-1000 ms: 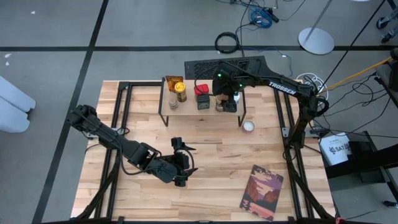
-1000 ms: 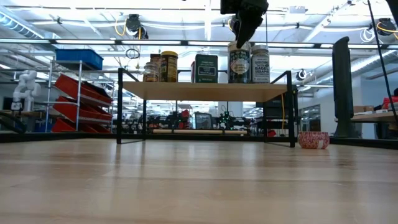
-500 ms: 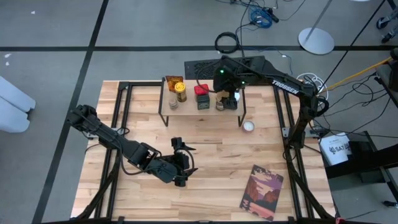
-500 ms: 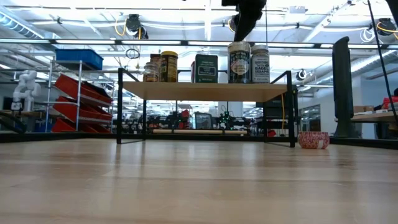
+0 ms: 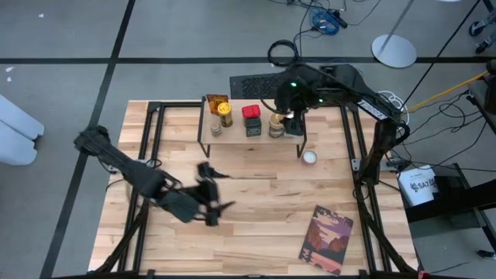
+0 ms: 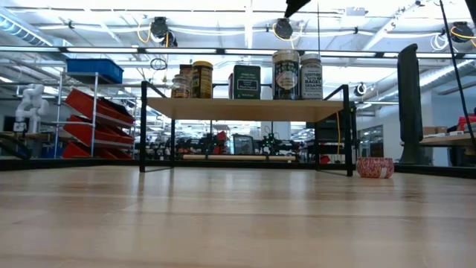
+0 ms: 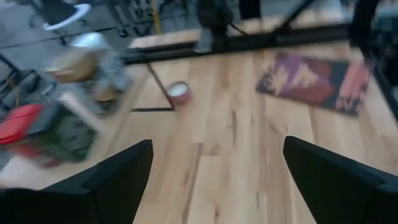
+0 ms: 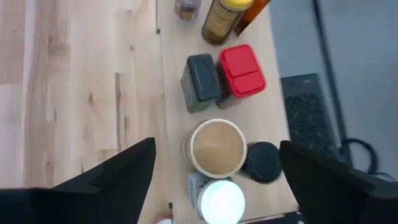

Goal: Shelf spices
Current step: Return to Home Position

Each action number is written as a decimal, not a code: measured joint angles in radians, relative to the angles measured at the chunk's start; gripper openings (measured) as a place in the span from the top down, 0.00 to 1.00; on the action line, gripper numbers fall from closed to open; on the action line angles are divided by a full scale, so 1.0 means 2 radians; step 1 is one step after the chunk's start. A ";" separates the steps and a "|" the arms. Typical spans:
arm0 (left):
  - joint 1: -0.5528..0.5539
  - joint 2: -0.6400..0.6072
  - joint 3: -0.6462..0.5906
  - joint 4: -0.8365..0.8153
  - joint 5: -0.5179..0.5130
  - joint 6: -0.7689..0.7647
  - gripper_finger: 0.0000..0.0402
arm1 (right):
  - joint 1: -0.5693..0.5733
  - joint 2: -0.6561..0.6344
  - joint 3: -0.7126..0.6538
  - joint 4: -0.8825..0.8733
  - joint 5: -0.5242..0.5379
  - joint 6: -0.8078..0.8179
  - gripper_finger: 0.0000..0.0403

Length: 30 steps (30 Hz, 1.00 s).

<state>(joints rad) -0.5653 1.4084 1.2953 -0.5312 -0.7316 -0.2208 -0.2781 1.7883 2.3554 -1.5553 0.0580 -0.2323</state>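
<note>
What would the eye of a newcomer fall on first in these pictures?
First, the spices crowded on the narrow shelf at the far edge of the table, with the right gripper hanging open above them. Next, the picture-covered book lying flat near the front right corner, and the left gripper, open, over bare planks at the front left.

From my seat the desk [image 6: 238,216] reads as pale planked wood, smooth with a low sheen. The shelf [image 6: 245,109] has a light wooden top on thin matt black metal legs. One spice tin's red lid [image 8: 242,70] looks like glossy plastic; the book [image 5: 326,239] cover looks like printed paper.
</note>
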 joint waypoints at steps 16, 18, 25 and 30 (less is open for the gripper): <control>0.000 -0.174 0.077 -0.146 -0.056 -0.078 0.33 | 0.135 -0.108 -0.012 -0.008 0.142 0.129 0.45; 0.000 -0.180 0.079 -0.150 -0.056 -0.070 0.41 | 0.148 -0.119 -0.012 -0.008 0.153 0.140 0.51; 0.000 -0.183 0.080 -0.206 -0.056 -0.073 0.67 | 0.180 -0.146 -0.012 -0.008 0.154 0.170 0.75; 0.000 -0.183 0.080 -0.210 -0.063 -0.062 0.84 | 0.200 -0.158 -0.020 -0.007 0.154 0.188 0.93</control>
<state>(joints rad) -0.5644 1.0420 1.4551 -0.9520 -0.8585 -0.3439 0.1219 1.4719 2.3157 -1.5700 0.3653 0.1429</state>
